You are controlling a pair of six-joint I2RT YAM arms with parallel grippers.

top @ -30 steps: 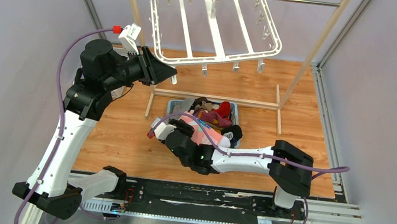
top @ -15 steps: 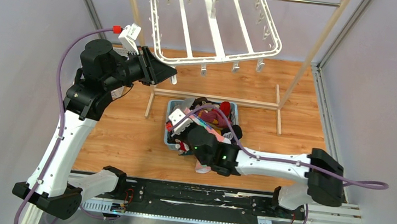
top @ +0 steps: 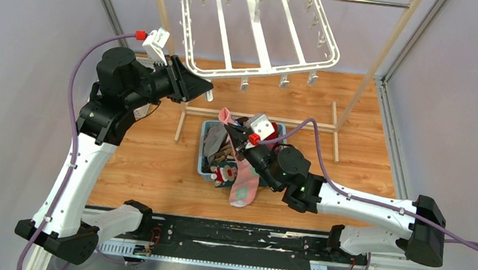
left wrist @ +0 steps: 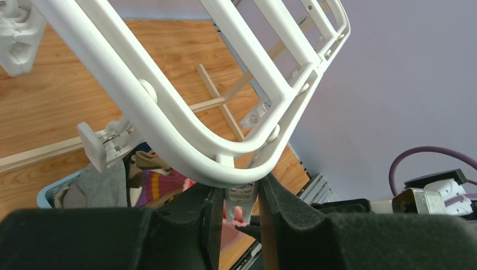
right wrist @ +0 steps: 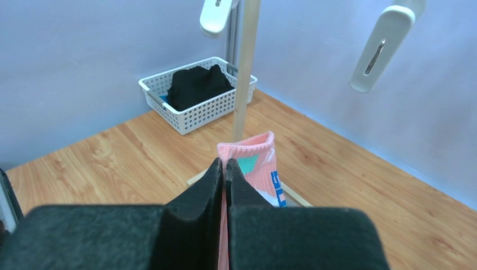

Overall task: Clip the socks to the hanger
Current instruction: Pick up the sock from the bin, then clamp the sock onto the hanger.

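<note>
Pink sock (right wrist: 256, 163), clamped just below its cuff in closed right gripper (right wrist: 226, 164), dangling above basket (top: 205, 153) at middle of table (top: 370, 121); left gripper (left wrist: 239, 198) pinching clip (left wrist: 241, 197) at near-left corner of hanger (left wrist: 129, 84); raise cuff squarely into clip's mouth before easing left grip.

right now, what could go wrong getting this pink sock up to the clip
The right fingers pinch only a thin fold of the pink sock below its cuff, so it may slip on the way up. Its long tail dangles by the basket rim and may snag. The left fingers squeeze a clip on the hanging hanger, which may swing.
</note>
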